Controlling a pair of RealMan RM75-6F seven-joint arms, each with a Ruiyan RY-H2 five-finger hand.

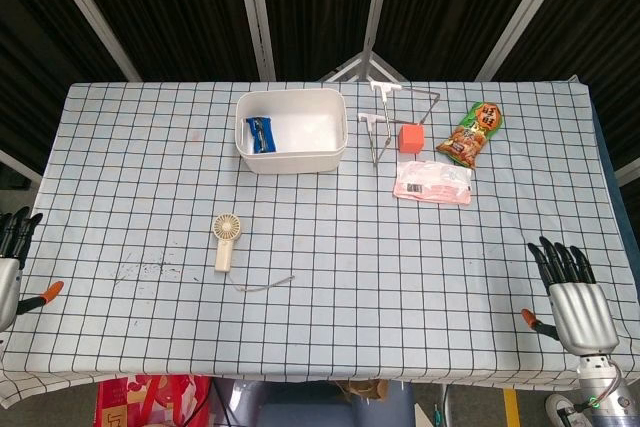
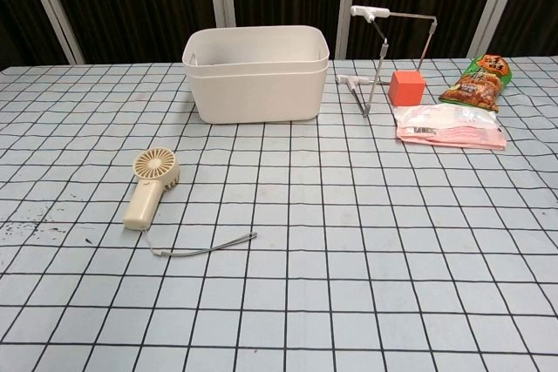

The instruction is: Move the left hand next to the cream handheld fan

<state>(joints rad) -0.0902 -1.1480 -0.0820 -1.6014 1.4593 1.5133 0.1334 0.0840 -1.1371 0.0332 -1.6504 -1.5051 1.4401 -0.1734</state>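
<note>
Fan (image 1: pixel 226 238) lies flat, near-left of the table (image 1: pixel 330 277), handle toward me, wrist cord trailing right. My left hand (image 1: pixel 12 247) sits at the far left edge, well apart from it, fingers spread w/ nothing in them; right hand (image 1: pixel 570 292) likewise released. Fan's prob. light, hard plastic, slides easily. I'd park beside the handle, no grab needed.

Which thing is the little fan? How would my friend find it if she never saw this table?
Start at the big white tub near the back of the checkered table. Come toward the front, a bit left, to the cream handheld fan lying flat by itself. It has a round grille head, a short handle, and a thin cord trailing from it.
</note>
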